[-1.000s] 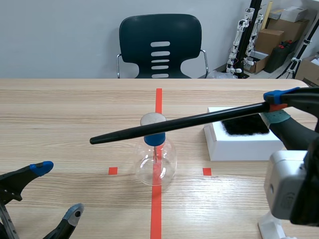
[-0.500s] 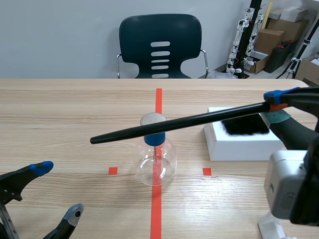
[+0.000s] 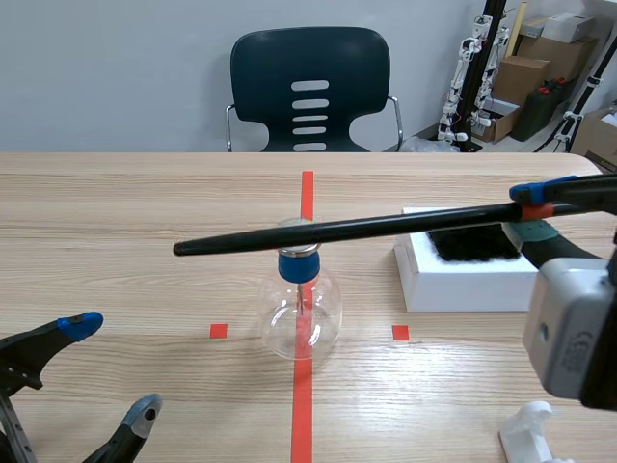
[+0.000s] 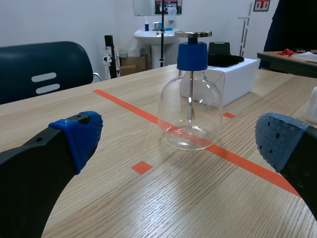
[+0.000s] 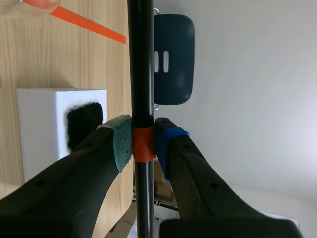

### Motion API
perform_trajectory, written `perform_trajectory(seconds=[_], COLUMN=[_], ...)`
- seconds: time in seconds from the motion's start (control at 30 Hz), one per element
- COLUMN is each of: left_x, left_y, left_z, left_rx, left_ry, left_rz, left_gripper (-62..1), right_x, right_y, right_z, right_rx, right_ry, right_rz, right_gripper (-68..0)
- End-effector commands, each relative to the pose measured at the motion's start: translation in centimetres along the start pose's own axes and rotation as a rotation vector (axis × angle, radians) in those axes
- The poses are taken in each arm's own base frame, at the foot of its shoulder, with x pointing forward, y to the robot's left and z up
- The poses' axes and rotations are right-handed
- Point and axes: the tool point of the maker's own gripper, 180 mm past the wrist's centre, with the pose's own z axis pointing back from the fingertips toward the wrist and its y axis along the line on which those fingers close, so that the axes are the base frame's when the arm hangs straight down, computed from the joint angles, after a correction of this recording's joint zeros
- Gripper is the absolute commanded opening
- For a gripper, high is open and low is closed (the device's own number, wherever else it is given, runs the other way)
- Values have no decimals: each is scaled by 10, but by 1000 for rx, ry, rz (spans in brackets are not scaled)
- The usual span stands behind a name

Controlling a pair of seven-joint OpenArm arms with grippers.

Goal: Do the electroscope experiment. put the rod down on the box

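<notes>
Right gripper (image 3: 533, 208), fingers clamped on the black rod (image 3: 337, 231) at its orange band, holds it level across the electroscope (image 3: 301, 307), shaft well above the metal disc; left gripper (image 3: 114, 368) sits low, fingers apart, holding nothing. Risk: a low swing toward the white box (image 3: 463, 282) could drag the long free end vs. the disc and tip the glass flask on the tabletop (image 3: 145, 212). The rod also looks longer than the box, so set down off-centre it may roll or teeter off.
</notes>
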Motion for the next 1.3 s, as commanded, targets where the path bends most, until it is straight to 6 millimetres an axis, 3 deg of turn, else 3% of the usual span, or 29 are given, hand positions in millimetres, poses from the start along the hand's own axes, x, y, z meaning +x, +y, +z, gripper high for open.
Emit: perform_trajectory(seconds=[0.0, 0.2, 0.67, 1.0, 1.17, 1.27], left_x=[4, 4, 4, 4, 5, 5], left_y=[0, 0, 0, 0, 0, 0], left_z=[-1, -1, -1, -1, -1, -1], left_rx=[6, 6, 6, 6, 6, 6], left_ry=[-25, -25, -26, -27, -28, -28], left_rz=[0, 0, 0, 0, 0, 0], left_gripper=[14, 14, 14, 14, 14, 14], right_x=[-2, -6, -11, -10, -19, -28], right_y=[-3, 9, 67, 89, 94, 106], right_z=[-1, -3, 16, 27, 22, 22], right_rx=[6, 129, 530, 668, 651, 681], right_ry=[-3, -20, 35, 47, 95, 133], right_rz=[12, -40, -220, -253, -300, -323], right_gripper=[-664, -664, -664, -664, -664, -664])
